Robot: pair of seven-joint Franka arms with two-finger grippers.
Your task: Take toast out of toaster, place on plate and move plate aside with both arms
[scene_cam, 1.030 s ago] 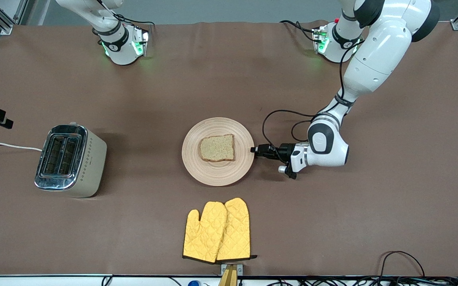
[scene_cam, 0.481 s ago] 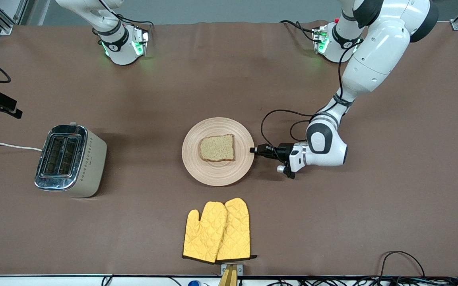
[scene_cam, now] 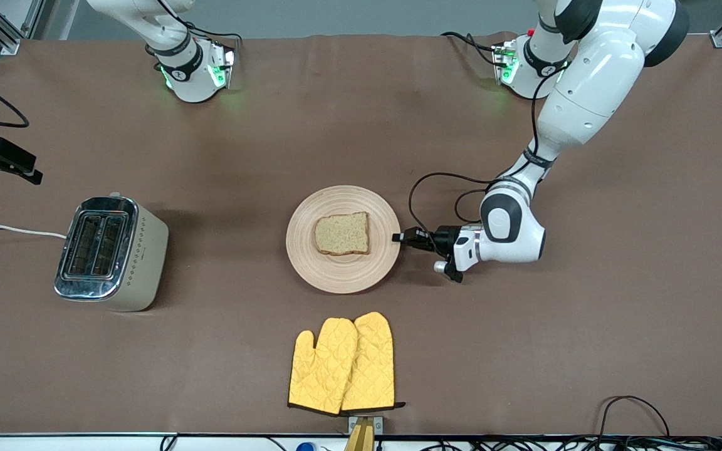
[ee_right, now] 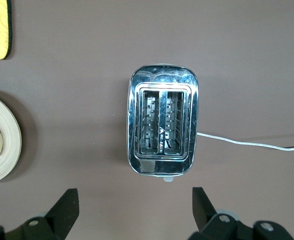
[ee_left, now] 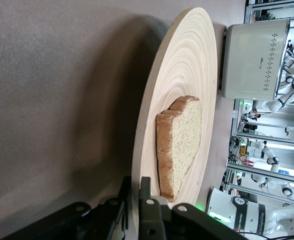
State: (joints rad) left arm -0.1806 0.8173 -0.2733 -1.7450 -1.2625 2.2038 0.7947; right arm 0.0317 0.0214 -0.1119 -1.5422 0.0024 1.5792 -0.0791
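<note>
The round pale wooden plate [scene_cam: 343,275] lies mid-table with the toast [scene_cam: 343,233] flat on it. My left gripper [scene_cam: 398,238] comes in low from the left arm's end of the table. It is shut on the plate's rim, one finger above and one below [ee_left: 135,187]. In the left wrist view the plate [ee_left: 187,65] carries the speckled toast [ee_left: 179,140] just past the fingers. My right gripper [ee_right: 134,192] hangs open and empty high over the table beside the toaster [ee_right: 162,125]. The plate's edge [ee_right: 4,160] shows at the side of that view.
The silver toaster [scene_cam: 110,250] stands toward the right arm's end of the table, both slots empty. Its white cord [scene_cam: 10,230] runs off the table. A pair of yellow oven mitts [scene_cam: 342,363] lies nearer the front camera than the plate.
The left gripper's fingers have closed on the plate's rim, and the hand has crept slightly toward the plate. The right hand has shifted near the toaster. Plate and toast have not moved.
</note>
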